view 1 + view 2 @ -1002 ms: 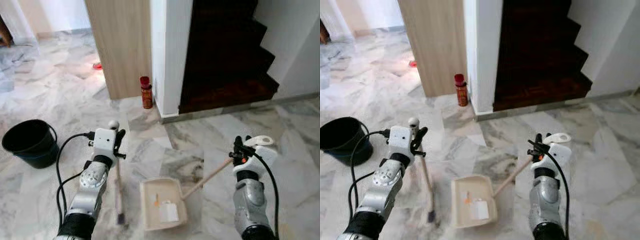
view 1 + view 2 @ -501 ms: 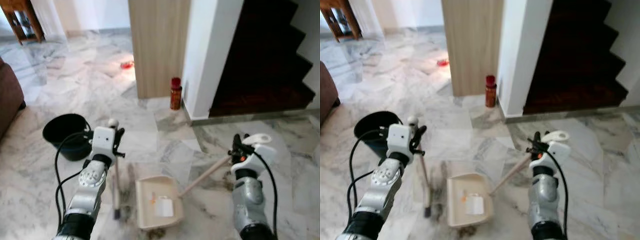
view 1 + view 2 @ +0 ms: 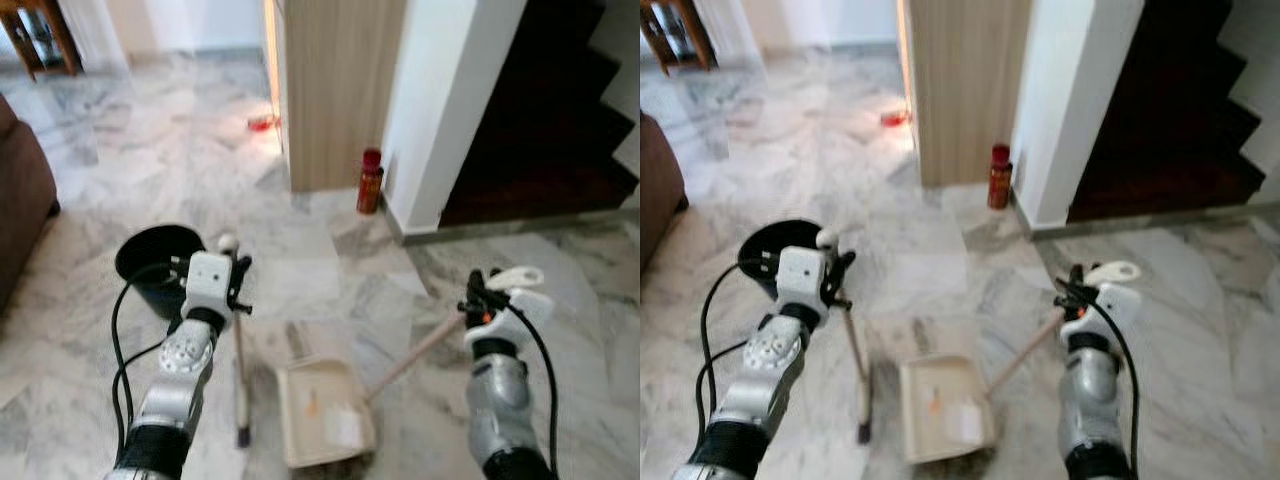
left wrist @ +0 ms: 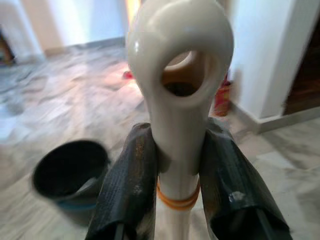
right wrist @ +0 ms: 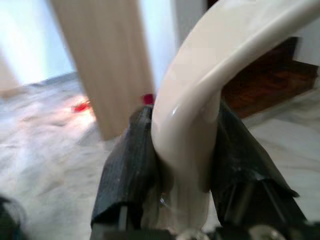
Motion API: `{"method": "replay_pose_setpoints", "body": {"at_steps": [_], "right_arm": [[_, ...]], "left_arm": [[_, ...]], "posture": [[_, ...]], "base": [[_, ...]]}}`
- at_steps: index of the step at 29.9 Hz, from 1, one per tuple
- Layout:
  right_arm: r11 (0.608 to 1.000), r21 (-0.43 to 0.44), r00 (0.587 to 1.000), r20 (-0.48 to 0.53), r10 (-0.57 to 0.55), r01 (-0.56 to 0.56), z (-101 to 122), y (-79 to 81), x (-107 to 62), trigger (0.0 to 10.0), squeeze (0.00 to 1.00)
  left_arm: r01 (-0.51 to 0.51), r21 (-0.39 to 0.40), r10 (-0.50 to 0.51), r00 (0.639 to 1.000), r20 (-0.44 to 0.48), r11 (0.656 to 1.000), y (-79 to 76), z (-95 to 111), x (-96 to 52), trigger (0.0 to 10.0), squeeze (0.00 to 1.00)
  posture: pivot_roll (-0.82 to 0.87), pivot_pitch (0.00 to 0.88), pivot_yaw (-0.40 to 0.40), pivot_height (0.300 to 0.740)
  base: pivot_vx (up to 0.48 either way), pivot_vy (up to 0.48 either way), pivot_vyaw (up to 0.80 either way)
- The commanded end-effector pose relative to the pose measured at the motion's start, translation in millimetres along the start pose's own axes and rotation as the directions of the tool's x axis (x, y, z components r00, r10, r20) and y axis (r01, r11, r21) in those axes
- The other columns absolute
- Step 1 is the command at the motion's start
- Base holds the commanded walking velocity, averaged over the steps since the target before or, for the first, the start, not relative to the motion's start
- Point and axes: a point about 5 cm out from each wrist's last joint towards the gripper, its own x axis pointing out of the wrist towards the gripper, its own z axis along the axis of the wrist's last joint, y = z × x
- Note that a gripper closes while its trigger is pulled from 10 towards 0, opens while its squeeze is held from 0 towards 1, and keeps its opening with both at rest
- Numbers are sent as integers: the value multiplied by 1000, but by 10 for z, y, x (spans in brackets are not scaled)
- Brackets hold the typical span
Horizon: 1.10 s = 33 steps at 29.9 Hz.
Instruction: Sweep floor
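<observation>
At the far left we saw the brown side of a sofa (image 3: 22, 190), and nearer in a black bucket (image 3: 152, 262) standing on the marble floor (image 3: 80, 340). Our left gripper (image 4: 175, 170) held the cream handle of the broom (image 3: 240, 375), both black fingers (image 4: 131, 180) pressed against it; the shaft ran down to the bristles on the floor, just left of the dustpan. The dustpan (image 3: 322, 412) lay flat between our arms with a few scraps in it, its long handle slanting up to the right. Our right gripper (image 5: 182, 165) was clamped on that handle's curved end. Beyond stood a red can (image 3: 370, 181) beside the white pillar (image 3: 440, 110), with the dark stairs (image 3: 560, 120) at far right.
</observation>
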Motion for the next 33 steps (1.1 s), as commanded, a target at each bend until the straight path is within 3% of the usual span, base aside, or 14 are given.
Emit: {"method": "replay_pose_setpoints", "body": {"at_steps": [1,33], "right_arm": [[999,35,999,44,-5,3,88,20,44,10000,0],[999,34,999,40,1,-2,77,48,46,10000,0]], "left_arm": [[8,17,-9,998,56,1000,-26,143,57,10000,0],[17,25,-18,998,57,1000,-43,149,57,10000,0]], "posture": [[-1,4,-5,740],[3,9,-7,740]], "base": [[0,420,0],[0,409,63]]}}
